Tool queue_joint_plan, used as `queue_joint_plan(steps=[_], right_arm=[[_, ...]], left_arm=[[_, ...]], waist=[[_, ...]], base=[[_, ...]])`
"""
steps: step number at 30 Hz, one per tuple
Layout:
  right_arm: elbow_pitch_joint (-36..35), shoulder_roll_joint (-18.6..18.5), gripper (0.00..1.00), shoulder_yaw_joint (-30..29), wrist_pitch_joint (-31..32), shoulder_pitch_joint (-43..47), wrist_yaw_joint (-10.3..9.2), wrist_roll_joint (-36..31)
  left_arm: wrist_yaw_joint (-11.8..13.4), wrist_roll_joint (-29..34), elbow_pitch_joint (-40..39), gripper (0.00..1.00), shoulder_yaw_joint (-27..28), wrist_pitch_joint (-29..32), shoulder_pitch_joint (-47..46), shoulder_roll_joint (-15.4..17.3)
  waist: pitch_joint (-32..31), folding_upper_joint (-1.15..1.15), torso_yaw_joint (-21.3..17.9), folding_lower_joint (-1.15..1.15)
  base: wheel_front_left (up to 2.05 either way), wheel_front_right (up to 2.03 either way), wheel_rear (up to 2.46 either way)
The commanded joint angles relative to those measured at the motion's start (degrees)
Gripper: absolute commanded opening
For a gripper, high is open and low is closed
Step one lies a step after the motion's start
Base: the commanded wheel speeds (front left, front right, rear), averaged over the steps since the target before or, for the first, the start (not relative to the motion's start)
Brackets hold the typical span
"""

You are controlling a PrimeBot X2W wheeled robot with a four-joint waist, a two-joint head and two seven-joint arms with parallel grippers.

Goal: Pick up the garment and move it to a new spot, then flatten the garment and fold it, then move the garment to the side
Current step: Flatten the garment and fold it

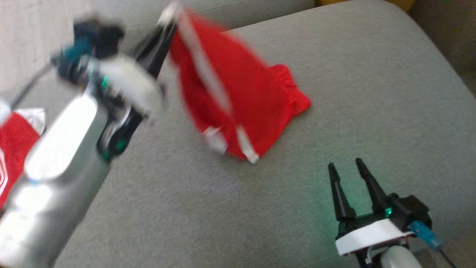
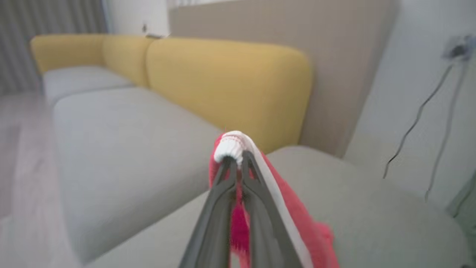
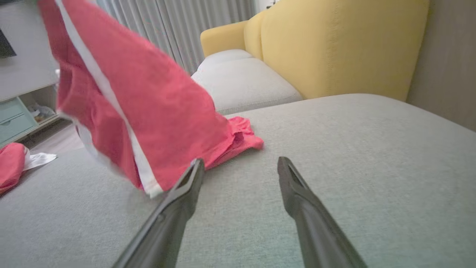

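A red garment [image 1: 238, 96] with white stripes hangs lifted over the grey sofa cushion [image 1: 353, 93], one corner still resting on the cushion. My left gripper [image 1: 169, 20] is shut on its white-trimmed top edge, blurred by motion. In the left wrist view the fingers pinch the white trim of the garment [image 2: 232, 147], red cloth trailing below. My right gripper [image 1: 346, 167] stands open low at the front right, nothing between its fingers. From the right wrist the garment [image 3: 148, 111] hangs to the upper left of the open gripper [image 3: 240, 165].
A second red and white garment [image 1: 15, 145] lies at the left edge of the cushion [image 3: 11, 163]. Yellow sofa backrests [image 2: 223, 85] rise behind the grey seats. A wall with hanging cables [image 2: 420, 111] is to one side.
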Motion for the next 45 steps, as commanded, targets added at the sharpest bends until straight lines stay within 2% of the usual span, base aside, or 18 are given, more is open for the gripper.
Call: queue_joint_plan(steps=[1,5,10,16,24,29,32,33,37,40,43,45], right_arm=[[-0.9,-0.3,1.0,1.9,-0.2,-1.8,-0.04,0.2],[2.6,-0.3,1.0,5.2,-0.2,-3.3,-0.04,0.4],[10.0,-0.3,1.0,11.8,-0.2,-7.4,-0.04,1.1],[14.9,-0.3,1.0,16.6,-0.2,-13.0,-0.04,1.4],[20.4,-0.3,1.0,17.1,-0.2,-17.4,-0.04,-1.6],[21.6,-0.3,0.98,17.2,-0.2,-18.6,-0.04,-0.8],[22.2,-0.3,0.71,17.5,-0.2,-19.2,-0.04,0.0],[22.4,-0.3,0.66,17.6,-0.2,-19.4,-0.04,0.2],[22.6,-0.3,0.65,17.6,-0.2,-20.0,-0.04,0.8],[22.6,-0.3,0.47,17.2,-0.2,-20.4,-0.04,1.1],[22.5,-0.3,0.35,16.6,-0.2,-20.7,-0.04,1.3],[22.6,-0.3,0.16,16.4,-0.2,-20.9,-0.04,1.3]], left_arm=[[0.1,0.8,0.3,0.0,1.9,-0.6,0.3,3.5],[-0.7,3.4,5.1,0.0,1.0,-4.7,2.7,6.0],[-2.1,3.6,8.4,0.0,0.7,-7.7,2.0,5.7],[-3.1,3.6,10.7,0.0,-0.4,-9.2,0.1,4.2],[-3.8,3.5,12.5,0.0,-2.3,-10.1,-1.7,3.0],[-4.1,3.3,12.4,0.0,-3.1,-10.3,-2.2,2.7],[-4.1,3.1,12.5,0.0,-3.5,-10.4,-2.5,2.7],[-4.2,3.0,12.5,0.0,-3.7,-10.4,-2.5,2.7],[-4.2,2.9,12.5,0.0,-3.9,-10.5,-2.8,2.7],[-4.2,2.8,12.5,0.0,-4.2,-10.5,-3.0,2.8],[-4.3,2.6,12.6,0.0,-4.3,-10.6,-3.3,3.0],[-4.3,2.4,12.7,0.0,-4.3,-10.7,-3.4,3.1]], waist=[[1.0,0.0,1.4,0.0],[2.7,0.0,3.2,0.0],[4.7,0.0,5.5,0.0],[6.0,0.0,7.6,0.0],[6.9,0.0,9.3,0.0],[7.3,0.0,9.7,0.0],[7.4,0.0,9.9,0.0],[7.5,0.0,10.0,0.0],[7.7,0.0,10.2,0.0],[8.0,0.0,10.4,0.0],[8.2,0.0,10.5,0.0],[8.2,0.0,10.5,0.0]], base=[[0.0,0.0,0.0],[0.0,0.0,0.0],[0.0,0.0,0.0],[0.0,0.0,0.0],[0.0,0.0,0.0],[0.0,0.0,0.0],[0.0,0.0,0.0],[0.0,0.0,0.0],[0.0,0.0,0.0],[0.0,0.0,0.0],[0.0,0.0,0.0],[0.0,0.0,0.0]])
